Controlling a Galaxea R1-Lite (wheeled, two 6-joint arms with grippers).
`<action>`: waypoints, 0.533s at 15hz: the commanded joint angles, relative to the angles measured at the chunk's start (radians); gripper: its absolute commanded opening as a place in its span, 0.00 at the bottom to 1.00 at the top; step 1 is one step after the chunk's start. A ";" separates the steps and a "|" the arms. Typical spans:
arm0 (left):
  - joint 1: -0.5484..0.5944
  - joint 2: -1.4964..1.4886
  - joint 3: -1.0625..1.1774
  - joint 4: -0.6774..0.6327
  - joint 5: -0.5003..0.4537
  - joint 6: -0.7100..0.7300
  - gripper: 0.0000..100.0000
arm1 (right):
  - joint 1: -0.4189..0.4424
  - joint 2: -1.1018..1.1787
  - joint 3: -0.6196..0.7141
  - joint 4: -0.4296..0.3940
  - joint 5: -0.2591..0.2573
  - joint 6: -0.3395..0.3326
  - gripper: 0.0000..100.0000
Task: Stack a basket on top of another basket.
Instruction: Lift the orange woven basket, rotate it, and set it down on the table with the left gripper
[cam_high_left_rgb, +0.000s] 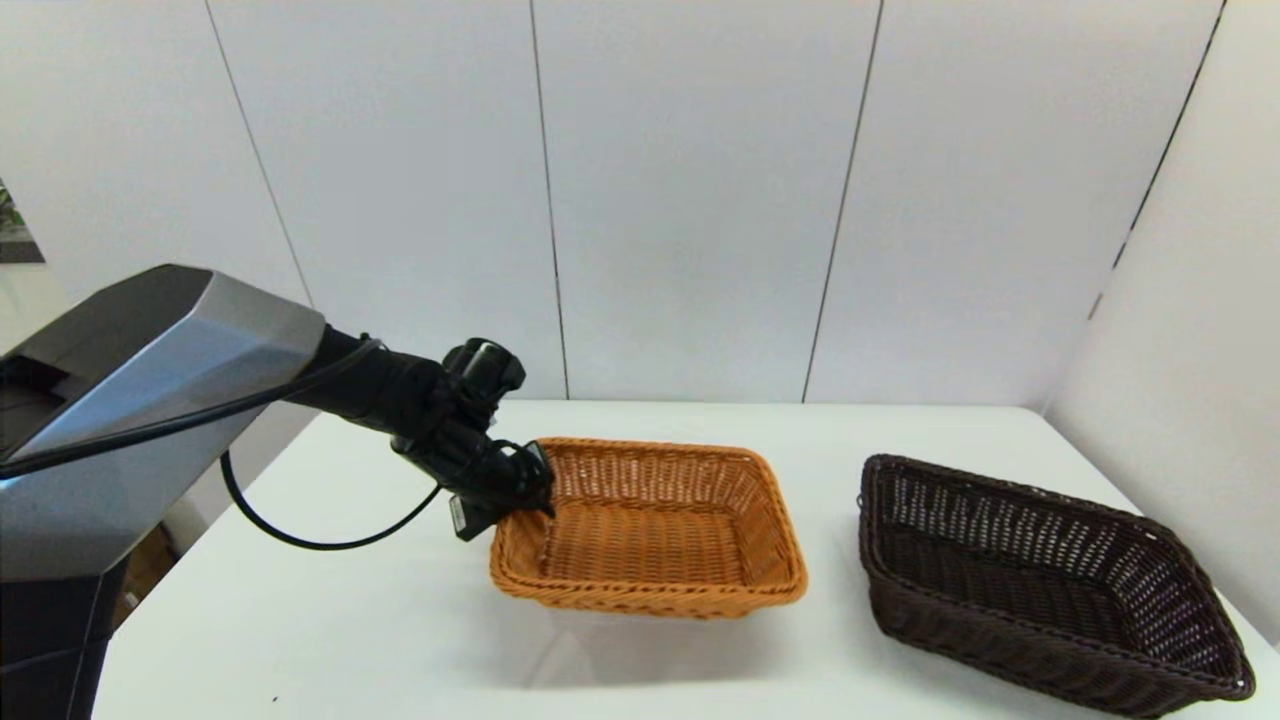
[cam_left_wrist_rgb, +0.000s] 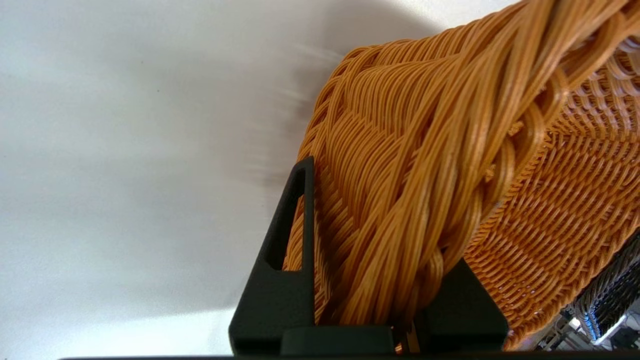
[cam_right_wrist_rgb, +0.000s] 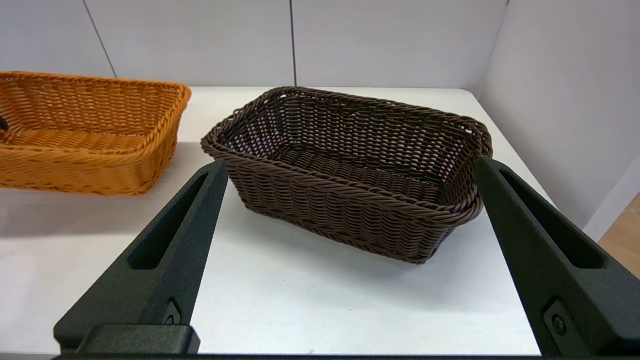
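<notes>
My left gripper (cam_high_left_rgb: 530, 498) is shut on the braided rim at the left end of the orange-tan basket (cam_high_left_rgb: 650, 525), which sits mid-table and looks slightly raised, with a shadow beneath it. In the left wrist view the two black fingers (cam_left_wrist_rgb: 285, 260) clamp that rim (cam_left_wrist_rgb: 425, 150) from either side. The dark brown basket (cam_high_left_rgb: 1040, 580) rests on the table at the right, apart from the orange one. My right gripper (cam_right_wrist_rgb: 350, 167) is out of the head view; in its wrist view it stands open, just short of the dark brown basket (cam_right_wrist_rgb: 345, 200), with the orange-tan basket (cam_right_wrist_rgb: 85, 130) beyond.
The white table (cam_high_left_rgb: 350, 620) is bounded by white wall panels (cam_high_left_rgb: 700, 200) at the back and the right. A black cable (cam_high_left_rgb: 300, 535) hangs below the left arm. The dark basket lies close to the table's right front edge.
</notes>
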 joint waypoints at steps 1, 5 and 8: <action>-0.001 0.004 -0.003 0.001 -0.002 -0.005 0.00 | 0.000 0.000 -0.001 0.000 0.000 0.000 1.00; -0.002 0.004 -0.005 0.001 -0.003 -0.005 0.00 | 0.000 0.000 0.001 0.000 0.000 0.000 1.00; -0.007 0.010 -0.014 0.001 -0.002 -0.007 0.00 | 0.000 0.000 0.001 0.000 0.000 0.000 1.00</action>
